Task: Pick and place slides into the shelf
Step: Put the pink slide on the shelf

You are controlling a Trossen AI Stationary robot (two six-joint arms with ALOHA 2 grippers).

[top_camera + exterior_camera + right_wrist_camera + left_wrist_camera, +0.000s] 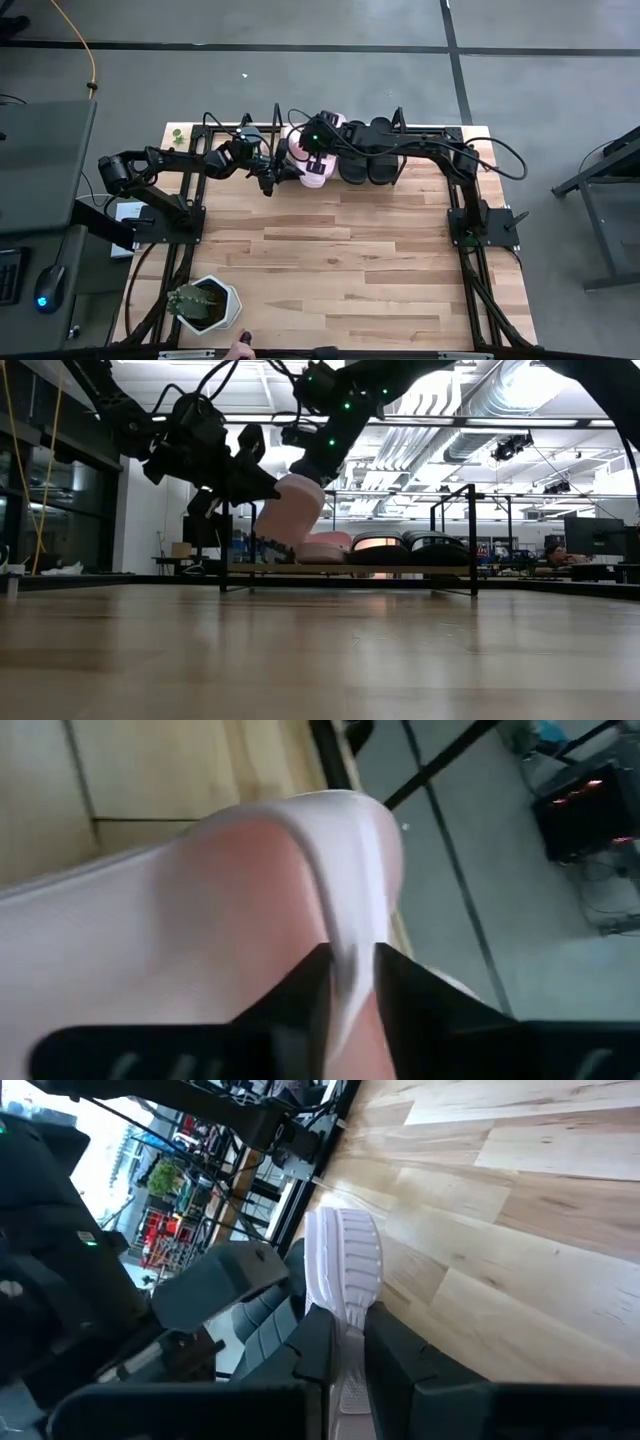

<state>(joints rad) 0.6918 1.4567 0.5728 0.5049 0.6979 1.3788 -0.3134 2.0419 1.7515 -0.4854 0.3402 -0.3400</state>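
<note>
A pale pink slide (291,506) hangs tilted above the table just in front of the shelf's (420,569) left end, caught between both grippers. My left gripper (272,178) is shut on it from the left. My right gripper (313,158) reaches over the shelf and closes on the edge of its sole. A second pink slide (326,547) and two black slides (376,544) (430,541) lie side by side on the shelf's board. My left gripper pinches the slide's sole edge (343,1318) between its two fingers, coming nearly level from the table's left. The ribbed underside (347,1255) faces the camera, and the slide is tilted, clear of the table. My right gripper has the rim of the slide's sole between its two fingers (306,988), one on either side. The fingers slant down from the far right. The slide hangs tilted below them.
A plant in a white hexagonal pot (203,304) stands at the near left corner. A person's hand (240,347) shows at the near edge. The table's middle (340,250) is bare wood. The right arm (430,152) lies over the shelf.
</note>
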